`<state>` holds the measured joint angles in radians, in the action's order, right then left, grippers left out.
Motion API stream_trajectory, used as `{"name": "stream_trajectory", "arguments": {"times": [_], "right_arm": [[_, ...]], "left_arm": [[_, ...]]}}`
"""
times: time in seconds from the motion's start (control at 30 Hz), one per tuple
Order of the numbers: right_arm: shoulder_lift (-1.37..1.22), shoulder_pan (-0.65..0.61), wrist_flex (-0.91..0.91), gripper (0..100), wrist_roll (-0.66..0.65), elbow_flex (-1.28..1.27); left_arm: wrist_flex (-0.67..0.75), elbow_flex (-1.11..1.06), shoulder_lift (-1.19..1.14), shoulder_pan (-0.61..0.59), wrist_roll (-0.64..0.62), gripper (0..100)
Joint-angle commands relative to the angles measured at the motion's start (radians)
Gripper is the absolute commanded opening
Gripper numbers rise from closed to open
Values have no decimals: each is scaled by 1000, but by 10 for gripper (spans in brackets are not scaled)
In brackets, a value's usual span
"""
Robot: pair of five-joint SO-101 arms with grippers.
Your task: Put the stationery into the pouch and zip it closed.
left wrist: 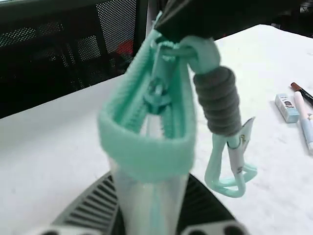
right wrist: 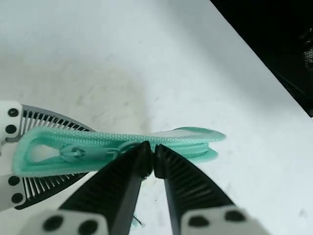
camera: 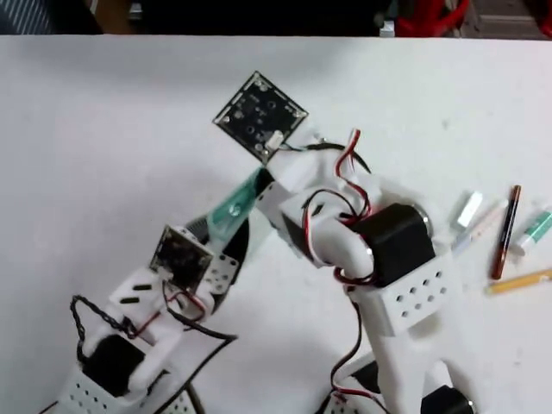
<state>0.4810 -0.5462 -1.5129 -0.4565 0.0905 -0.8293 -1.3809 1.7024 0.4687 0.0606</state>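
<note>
While both arms grip it, the mint-green pouch is held zip-edge up over the white table. The left gripper is clamped across one end of the pouch, a ribbed black finger on each flat side. The right gripper is pinched tight on the zip band farther along. The zipper slider sits between the two grips, and the band gapes into a loop at the left gripper's end. A mint strap (wrapped partly in grey) hangs from the pouch's far end. Well apart from the pouch, beyond the right arm, lie the stationery pieces: a small pale eraser, a white pen, a brown pen, a green-capped marker and a yellow pencil.
</note>
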Motion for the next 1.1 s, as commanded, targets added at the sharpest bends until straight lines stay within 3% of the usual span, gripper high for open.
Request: {"name": "stream_trajectory", "arguments": {"times": [0.0, 0.13, 0.4, 0.73, 1.07], "right_arm": [[-25, 36, 27, 18, 20, 8], [-25, 42, 36, 18, 23, 8], [-27, 199, 90, 18, 26, 6], [-27, 305, 143, 18, 26, 6], [-27, 309, 145, 20, 26, 6]], "left_arm": [[-74, 21, 53, 21, 12, 24], [-112, 21, 102, 19, 12, 24], [-118, 17, 116, 19, 12, 24], [-104, -2, 117, 19, 14, 24], [-103, -2, 117, 19, 14, 24]]}}
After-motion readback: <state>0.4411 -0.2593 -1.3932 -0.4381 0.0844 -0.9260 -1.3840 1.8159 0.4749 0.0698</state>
